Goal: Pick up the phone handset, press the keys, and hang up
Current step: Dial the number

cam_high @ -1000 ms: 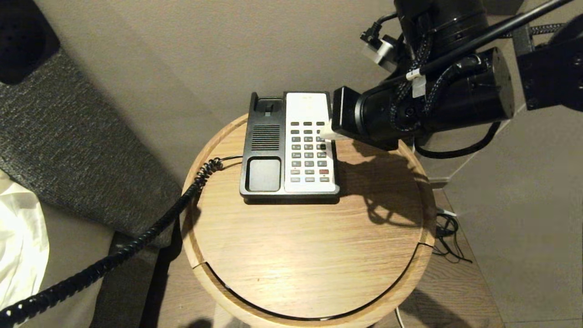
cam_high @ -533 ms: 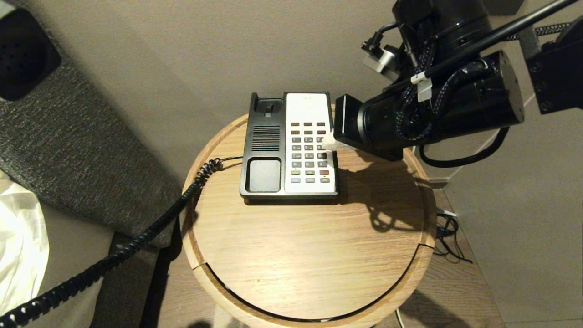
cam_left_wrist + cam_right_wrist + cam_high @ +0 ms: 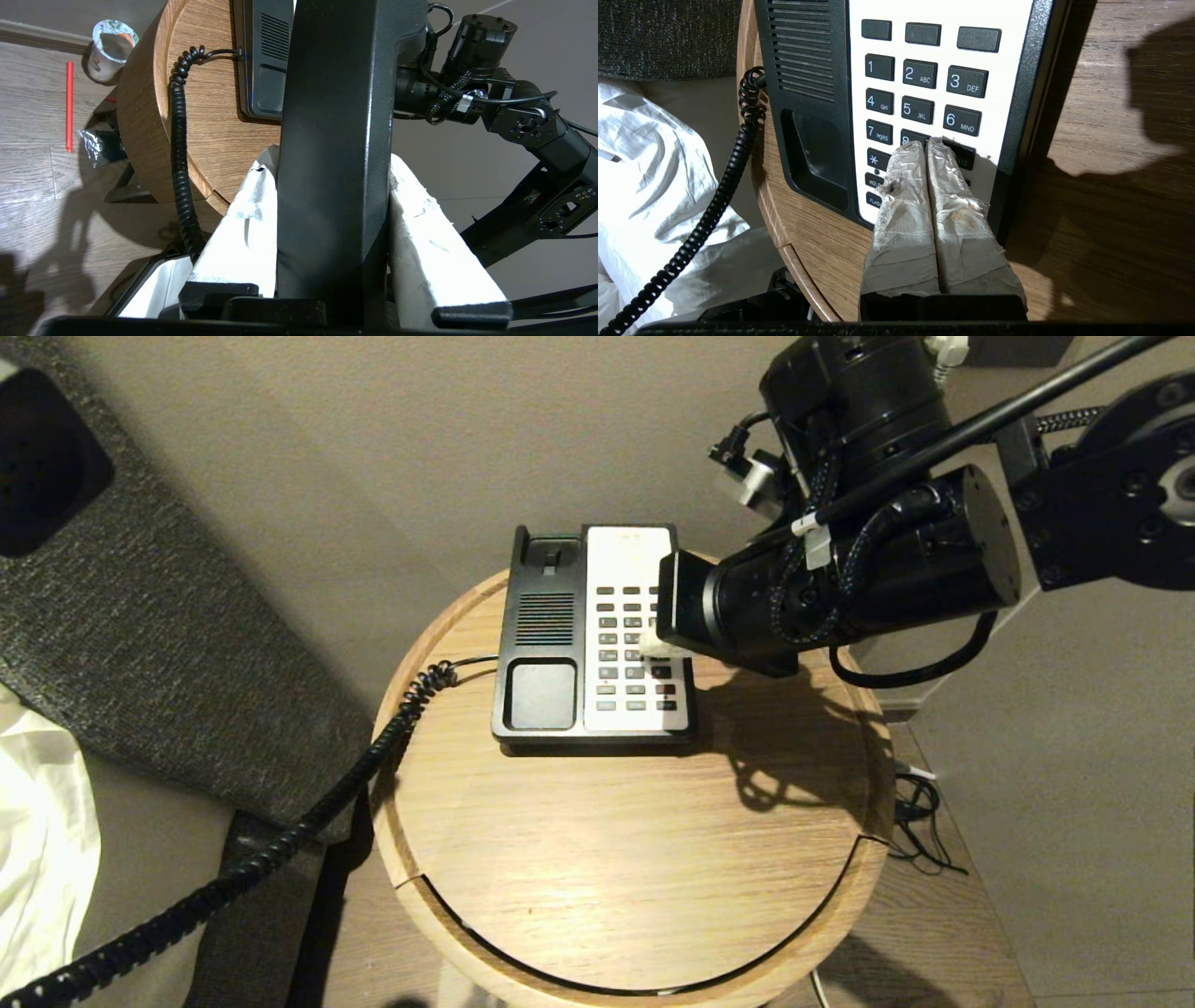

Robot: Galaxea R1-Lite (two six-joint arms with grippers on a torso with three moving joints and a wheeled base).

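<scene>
head view first: the right end effector (image 3: 653, 646) reaches in from the right over the phone base (image 3: 594, 633), its white-wrapped tips pressed together and down among the lower rows of dark keys; nothing is held between them. the right arm (image 3: 840, 583) lies nearly level across the far right edge of the round wooden desk (image 3: 635, 859), wrist pointing left, cables looped around it. the cradle side of the base stands empty. a black coiled cord (image 3: 308, 812) runs from the base's left side off the desk edge toward the lower left corner. a black earpiece end of the phone handset (image 3: 42, 448) shows at the upper left edge, well apart from the base.

left wrist view: the left end effector (image 3: 334, 219) is clamped on the phone handset — its two white padded fingers (image 3: 243, 224) sit part-way apart, one against each side of the long black body, which fills the middle of the picture. beyond it lie the desk, the base and the cord.

right wrist view: both wrapped fingers (image 3: 906, 196) touch side by side, no gap — the tips rest on the keypad at the 8 key (image 3: 911, 137) and the key beside it, below the 5 and 6.
</scene>
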